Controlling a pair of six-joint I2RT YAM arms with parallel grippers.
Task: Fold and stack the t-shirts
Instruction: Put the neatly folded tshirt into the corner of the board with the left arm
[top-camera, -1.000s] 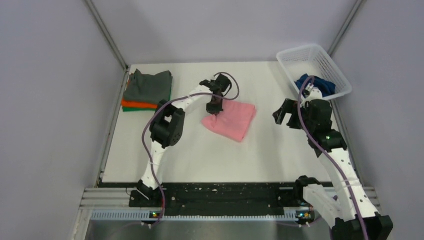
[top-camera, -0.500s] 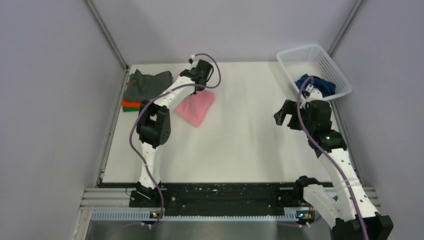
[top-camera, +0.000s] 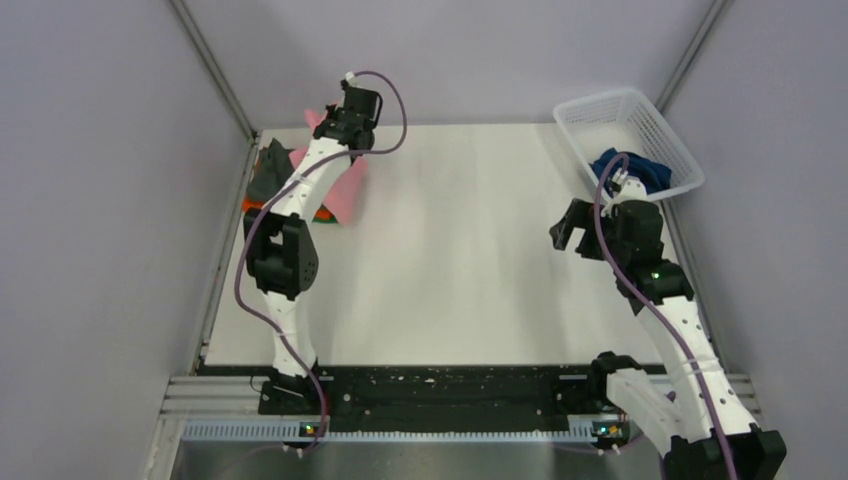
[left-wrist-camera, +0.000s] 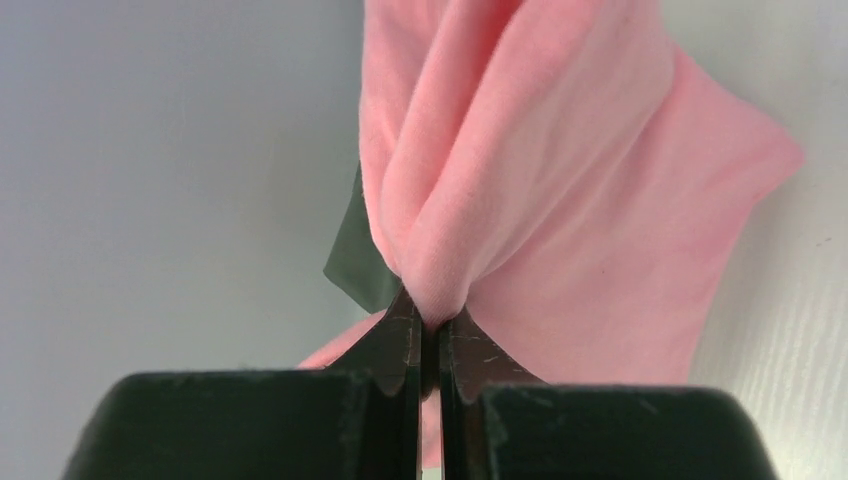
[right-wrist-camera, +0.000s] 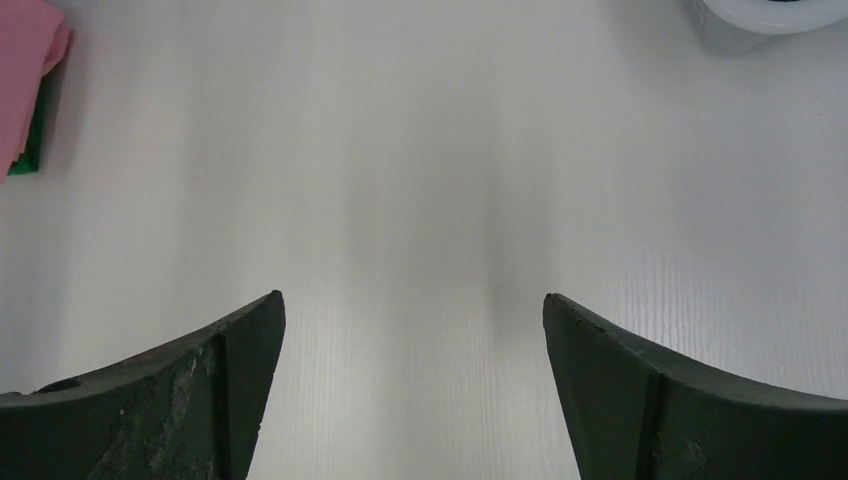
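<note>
The pink t-shirt (left-wrist-camera: 560, 200) hangs over the stack (top-camera: 263, 172).
The left gripper (left-wrist-camera: 428, 325) pinches a bunched fold, likely to lay it on top; the right gripper (right-wrist-camera: 412, 297) sits well away, fingers spread.

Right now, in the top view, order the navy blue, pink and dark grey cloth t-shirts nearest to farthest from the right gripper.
1. navy blue t-shirt, just behind the right gripper.
2. pink t-shirt, far left.
3. dark grey t-shirt, left edge.
</note>
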